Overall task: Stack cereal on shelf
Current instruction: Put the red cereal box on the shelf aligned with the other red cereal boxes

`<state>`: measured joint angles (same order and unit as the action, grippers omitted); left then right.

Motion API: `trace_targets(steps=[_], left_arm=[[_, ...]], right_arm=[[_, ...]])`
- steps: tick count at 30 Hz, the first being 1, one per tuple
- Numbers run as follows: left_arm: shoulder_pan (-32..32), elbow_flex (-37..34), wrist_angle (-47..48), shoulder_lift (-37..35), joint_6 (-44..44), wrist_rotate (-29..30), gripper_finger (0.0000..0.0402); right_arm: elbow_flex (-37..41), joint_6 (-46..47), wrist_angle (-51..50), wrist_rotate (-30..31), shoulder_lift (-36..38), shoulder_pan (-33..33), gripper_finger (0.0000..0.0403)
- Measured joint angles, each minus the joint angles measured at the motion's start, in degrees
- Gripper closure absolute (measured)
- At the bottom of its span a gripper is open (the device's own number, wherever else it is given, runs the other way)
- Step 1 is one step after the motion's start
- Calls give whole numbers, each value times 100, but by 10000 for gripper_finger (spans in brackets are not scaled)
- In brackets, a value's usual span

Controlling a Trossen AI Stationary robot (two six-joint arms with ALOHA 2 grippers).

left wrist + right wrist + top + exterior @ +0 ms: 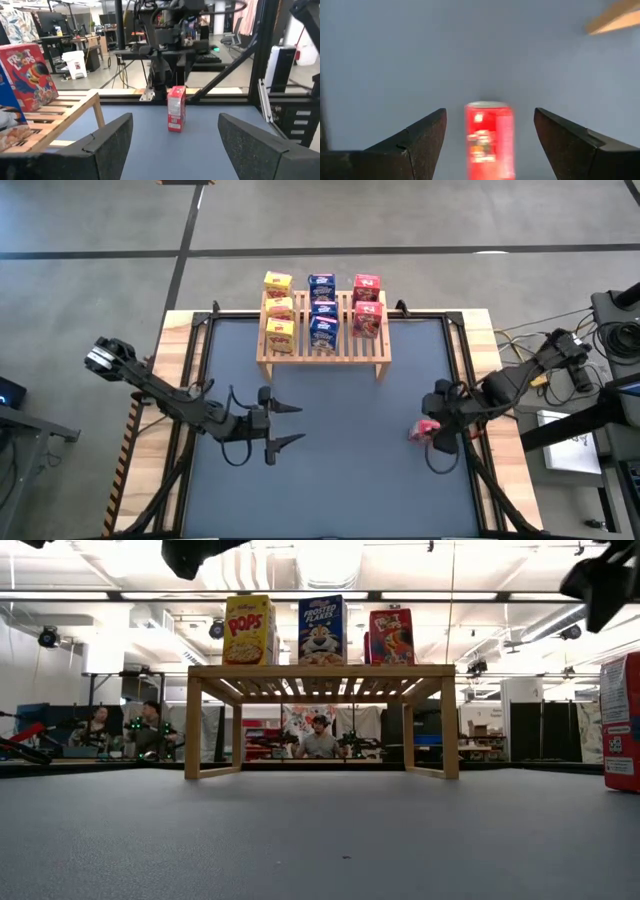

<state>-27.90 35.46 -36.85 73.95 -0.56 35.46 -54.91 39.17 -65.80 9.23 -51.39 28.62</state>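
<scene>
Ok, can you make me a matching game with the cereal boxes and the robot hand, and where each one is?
1. yellow boxes
2. blue boxes
3. lone red box
4. left gripper

A. middle row on the shelf
B. open, holding nothing
C. standing on the table, at the right gripper
D. left end of the shelf

Pairs: 1-D, 2-A, 3-C, 4-B

Both arms matte black, slim tubular links with chunkier joint housings. Left arm [160, 392] has a silver-grey cap at its shoulder end; a thin black cable loops under its wrist. Right arm [510, 385] carries a similar cable loop. Fingers [112, 145] are dark, wedge-shaped, tapering, with a slightly grainy surface.
</scene>
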Motion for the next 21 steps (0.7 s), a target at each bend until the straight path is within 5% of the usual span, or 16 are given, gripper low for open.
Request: trace_targets(steps=[9,21], left_arm=[[-7,-2,-28,293,49,-58,125],[-7,-2,-54,300,117,-114,125]], right_arm=[[358,690,180,291,-165,643,115],[944,997,174,382,-205,701,115]])
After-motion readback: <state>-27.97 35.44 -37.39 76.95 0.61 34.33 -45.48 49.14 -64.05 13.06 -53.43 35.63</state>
